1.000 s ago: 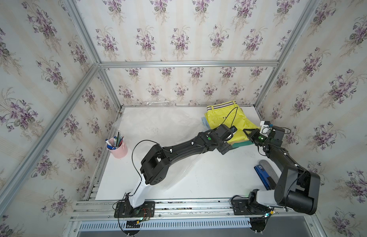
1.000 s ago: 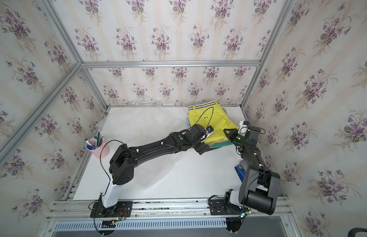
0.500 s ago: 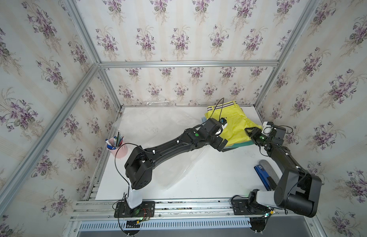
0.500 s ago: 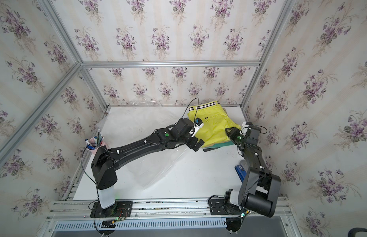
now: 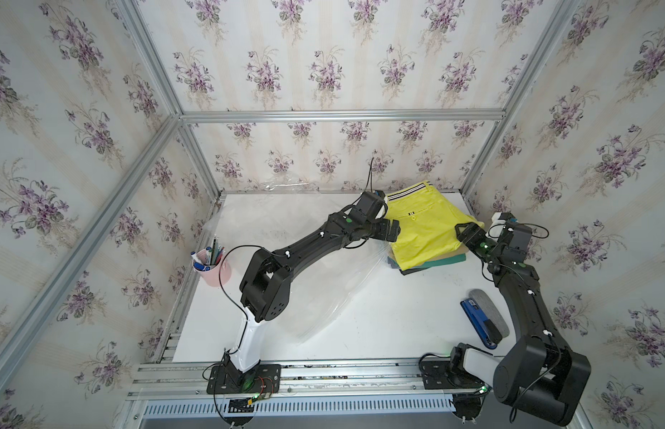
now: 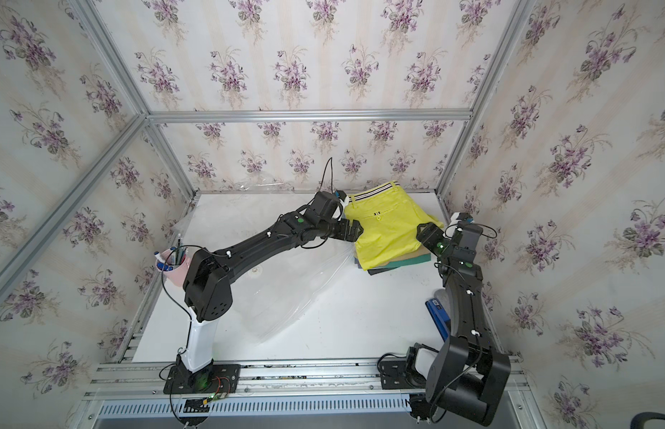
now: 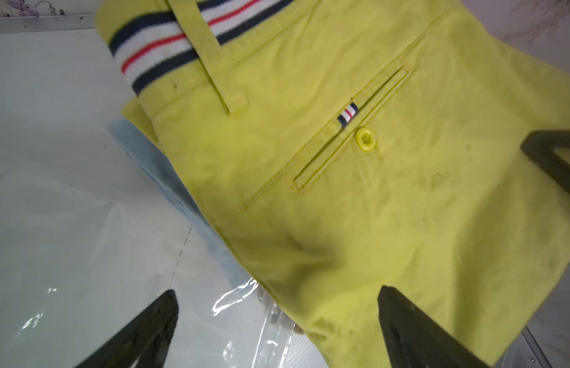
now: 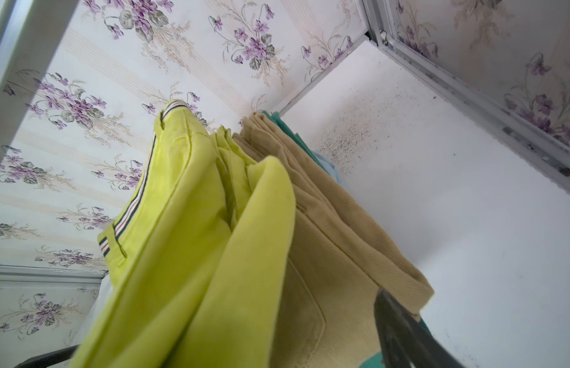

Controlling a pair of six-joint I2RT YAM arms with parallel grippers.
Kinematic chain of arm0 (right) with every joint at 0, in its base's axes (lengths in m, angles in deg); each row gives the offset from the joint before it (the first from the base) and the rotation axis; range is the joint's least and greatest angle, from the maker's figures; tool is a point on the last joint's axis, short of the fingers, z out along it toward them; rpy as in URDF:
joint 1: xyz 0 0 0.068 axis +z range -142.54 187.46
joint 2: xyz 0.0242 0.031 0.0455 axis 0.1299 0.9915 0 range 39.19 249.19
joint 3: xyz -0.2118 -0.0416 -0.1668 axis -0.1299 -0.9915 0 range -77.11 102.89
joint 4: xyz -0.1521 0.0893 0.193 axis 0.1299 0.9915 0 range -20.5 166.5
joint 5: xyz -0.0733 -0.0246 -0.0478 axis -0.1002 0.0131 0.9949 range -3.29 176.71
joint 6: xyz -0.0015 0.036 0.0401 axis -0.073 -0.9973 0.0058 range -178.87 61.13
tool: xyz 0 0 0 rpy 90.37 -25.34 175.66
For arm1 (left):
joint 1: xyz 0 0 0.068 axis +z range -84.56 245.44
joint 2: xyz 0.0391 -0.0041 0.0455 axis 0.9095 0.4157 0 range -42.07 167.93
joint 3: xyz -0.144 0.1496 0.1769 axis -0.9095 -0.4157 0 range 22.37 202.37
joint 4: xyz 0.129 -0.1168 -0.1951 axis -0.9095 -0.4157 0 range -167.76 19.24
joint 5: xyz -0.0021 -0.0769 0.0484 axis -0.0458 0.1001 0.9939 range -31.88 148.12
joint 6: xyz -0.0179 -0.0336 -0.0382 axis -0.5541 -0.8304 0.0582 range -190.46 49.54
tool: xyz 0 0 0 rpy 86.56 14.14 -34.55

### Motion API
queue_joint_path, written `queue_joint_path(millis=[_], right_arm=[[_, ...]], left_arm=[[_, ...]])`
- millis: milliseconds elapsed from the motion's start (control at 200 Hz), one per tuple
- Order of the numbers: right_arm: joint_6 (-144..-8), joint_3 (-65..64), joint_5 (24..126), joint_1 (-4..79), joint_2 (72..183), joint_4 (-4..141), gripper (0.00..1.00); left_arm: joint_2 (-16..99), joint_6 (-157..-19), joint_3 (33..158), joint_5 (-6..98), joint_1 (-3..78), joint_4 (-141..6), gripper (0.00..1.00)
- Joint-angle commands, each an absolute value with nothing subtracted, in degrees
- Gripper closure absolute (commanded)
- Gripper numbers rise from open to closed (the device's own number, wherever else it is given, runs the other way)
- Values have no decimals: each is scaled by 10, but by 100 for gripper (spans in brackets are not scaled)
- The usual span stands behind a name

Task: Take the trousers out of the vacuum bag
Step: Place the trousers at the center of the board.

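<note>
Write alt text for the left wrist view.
Folded yellow trousers with a striped waistband and buttoned back pocket fill the view, over a light blue garment. A clear bag lies at their edge; the open left claw holds nothing.

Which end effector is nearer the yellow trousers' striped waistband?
Left. The left end effector is over the edge of the trousers near the waistband; the right end effector is at their right side edge, farther down.

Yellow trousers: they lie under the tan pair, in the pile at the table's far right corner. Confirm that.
Wrong in one respect. The yellow trousers lie on top of the tan pair, not under it, in the pile at the far right corner of the table. Both top views show it, and the right wrist view does too.
</note>
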State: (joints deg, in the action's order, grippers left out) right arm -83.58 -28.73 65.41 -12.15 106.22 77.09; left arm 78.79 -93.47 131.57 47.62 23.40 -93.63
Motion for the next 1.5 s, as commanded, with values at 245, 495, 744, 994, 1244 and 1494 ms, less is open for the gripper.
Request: queue_joint_path(millis=[245,495,744,994,1244,1494], right_arm=[[-852,-301,521,-122,1115,703,20],[-876,-291,455,-122,1141,680,27],[-859,-251,487,-122,1151,717,40],[-832,-196,525,-129,1138,806,31],[-833,-184,484,-159,1132,825,28],[-836,-179,479,-167,1118,813,28]], left_arm=[[940,-945,1544,470,247,-1006,8],[997,-928,1619,497,248,-1047,12],[999,-915,1601,510,247,-1049,15],[1005,-902,1596,530,247,-1051,22],[1025,-894,1608,535,247,-1055,25],[1015,-897,1610,523,247,-1049,18]])
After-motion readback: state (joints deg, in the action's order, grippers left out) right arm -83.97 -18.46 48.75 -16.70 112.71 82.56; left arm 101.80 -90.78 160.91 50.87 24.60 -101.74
